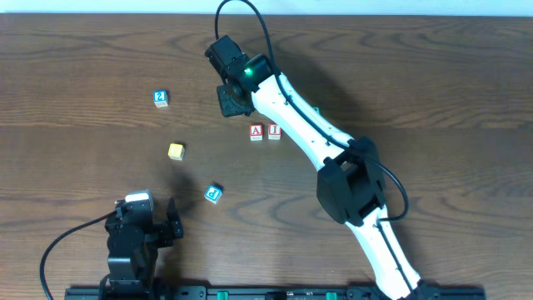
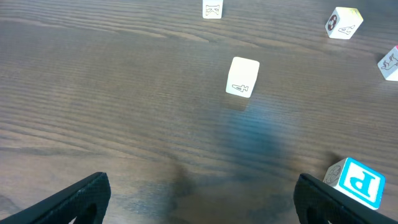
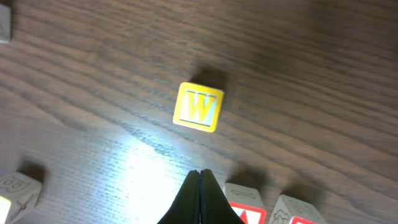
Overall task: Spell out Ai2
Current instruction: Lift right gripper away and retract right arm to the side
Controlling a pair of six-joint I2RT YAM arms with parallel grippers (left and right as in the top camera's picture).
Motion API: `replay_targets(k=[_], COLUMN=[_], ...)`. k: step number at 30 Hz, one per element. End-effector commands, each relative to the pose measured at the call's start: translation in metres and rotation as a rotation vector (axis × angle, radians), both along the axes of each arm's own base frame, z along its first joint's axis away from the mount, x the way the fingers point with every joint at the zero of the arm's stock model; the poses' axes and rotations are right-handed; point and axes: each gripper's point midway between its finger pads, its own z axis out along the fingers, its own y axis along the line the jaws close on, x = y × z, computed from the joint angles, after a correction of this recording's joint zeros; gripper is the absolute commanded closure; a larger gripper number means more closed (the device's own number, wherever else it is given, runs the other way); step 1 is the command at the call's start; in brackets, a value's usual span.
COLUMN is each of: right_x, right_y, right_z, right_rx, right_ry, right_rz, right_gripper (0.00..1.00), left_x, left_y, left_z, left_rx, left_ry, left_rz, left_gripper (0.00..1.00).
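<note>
A red A block (image 1: 256,132) and a red I block (image 1: 274,131) stand side by side at mid table. A blue 2 block (image 1: 161,98) lies apart at the far left. My right gripper (image 1: 231,102) is shut and empty, hovering just up-left of the A block. In the right wrist view its tips (image 3: 200,175) are next to the A block (image 3: 245,205) and I block (image 3: 298,213). My left gripper (image 1: 146,217) is open and empty near the front edge. Its fingers (image 2: 205,199) frame bare wood. The 2 block (image 2: 212,9) shows far ahead.
A yellow W block (image 1: 175,151) lies beneath my right gripper; it shows in the right wrist view (image 3: 199,107) and the left wrist view (image 2: 242,77). A blue P block (image 1: 213,194) sits just right of my left gripper's right finger in the left wrist view (image 2: 357,182).
</note>
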Motion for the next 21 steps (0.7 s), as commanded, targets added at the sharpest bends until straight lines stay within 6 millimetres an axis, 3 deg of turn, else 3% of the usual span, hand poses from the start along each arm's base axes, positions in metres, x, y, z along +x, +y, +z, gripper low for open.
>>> replay_targets(k=[1,6,14,21], right_x=[-0.01,-0.022,-0.02,0.01], right_y=[0.009,0.011,0.015,0.022], right_z=[-0.013,-0.039,-0.07,-0.068], right_rx=[-0.003,-0.017,-0.029,0.004], right_ry=[0.038,0.114,0.135,0.02], right_rz=[0.053,0.074,0.098,0.076], right_gripper=[0.99,0.98,0.99,0.99], left_x=[0.0,0.0,0.0,0.0], left_y=[0.0,0.0,0.0,0.0], left_z=[-0.003,-0.003,-0.003,-0.003], left_rx=[0.003,0.003,0.003,0.003], left_ry=[0.004,0.004,0.004,0.005], left_rz=[-0.001,-0.001,-0.001,0.0], left_gripper=[0.05,0.05,0.05,0.05])
